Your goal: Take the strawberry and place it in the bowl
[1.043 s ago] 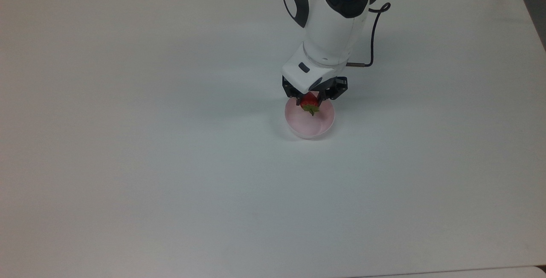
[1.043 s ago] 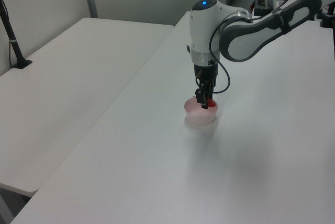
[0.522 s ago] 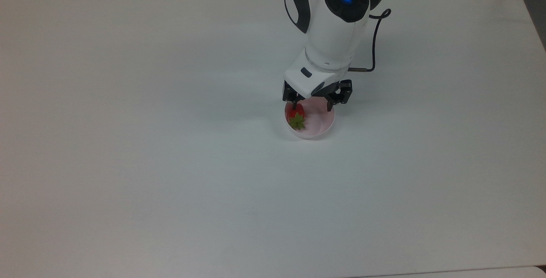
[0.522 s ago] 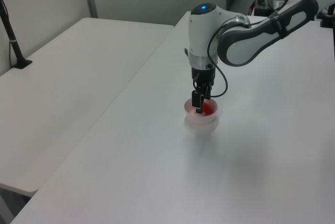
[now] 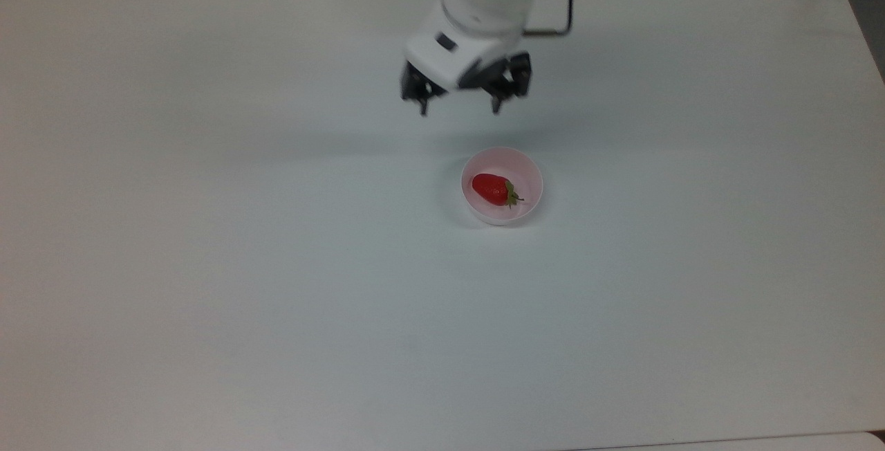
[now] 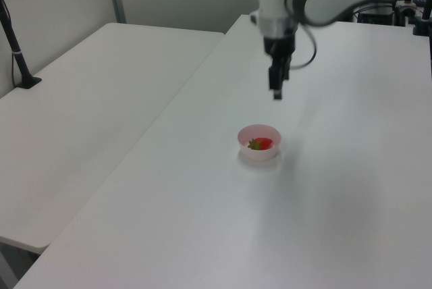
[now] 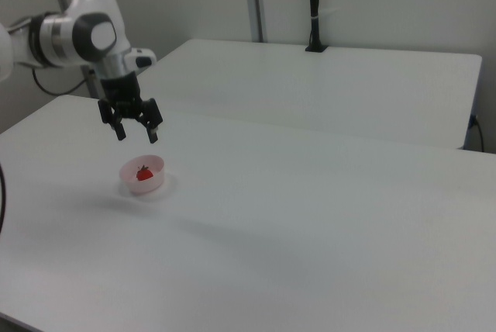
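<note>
One strawberry (image 5: 492, 189) is lying on its side inside the pink bowl (image 5: 529, 173), which is sitting on the white table (image 5: 207, 264). Beyond it, my gripper (image 5: 460, 106) is hanging above the table, fingers spread apart and holding nothing.

The robot's arm reached in from the top middle of the top view. Its gripper (image 5: 460, 106) pointed down, high in the air. Its two black fingers (image 7: 153, 136) were spread wide apart and held nothing. In the right view, the gripper (image 7: 136, 135) sat at the upper left.
</note>
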`<state>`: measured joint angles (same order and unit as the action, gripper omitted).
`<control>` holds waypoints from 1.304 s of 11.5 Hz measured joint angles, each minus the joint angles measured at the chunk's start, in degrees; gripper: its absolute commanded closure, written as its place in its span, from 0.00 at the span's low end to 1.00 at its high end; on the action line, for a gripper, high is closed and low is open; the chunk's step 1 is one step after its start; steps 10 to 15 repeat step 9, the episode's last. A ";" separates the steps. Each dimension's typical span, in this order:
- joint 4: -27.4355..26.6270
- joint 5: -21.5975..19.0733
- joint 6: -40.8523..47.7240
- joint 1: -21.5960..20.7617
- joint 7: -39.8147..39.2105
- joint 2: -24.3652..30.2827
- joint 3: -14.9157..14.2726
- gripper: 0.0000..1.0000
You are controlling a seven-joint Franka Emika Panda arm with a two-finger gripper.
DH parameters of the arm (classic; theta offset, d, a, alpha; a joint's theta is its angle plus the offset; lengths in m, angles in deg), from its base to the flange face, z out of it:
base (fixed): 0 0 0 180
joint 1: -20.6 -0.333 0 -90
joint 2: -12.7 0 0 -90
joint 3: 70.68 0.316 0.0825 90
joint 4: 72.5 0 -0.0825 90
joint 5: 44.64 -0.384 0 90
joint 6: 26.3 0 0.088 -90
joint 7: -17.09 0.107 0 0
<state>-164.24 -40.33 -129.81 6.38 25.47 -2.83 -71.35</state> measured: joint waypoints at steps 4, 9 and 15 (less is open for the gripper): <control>-0.17 0.00 10.95 6.65 -7.99 10.47 -0.13 0.00; -1.11 0.00 12.63 10.78 -8.21 14.14 -0.16 0.00; -1.11 0.00 12.63 10.78 -8.21 14.14 -0.16 0.00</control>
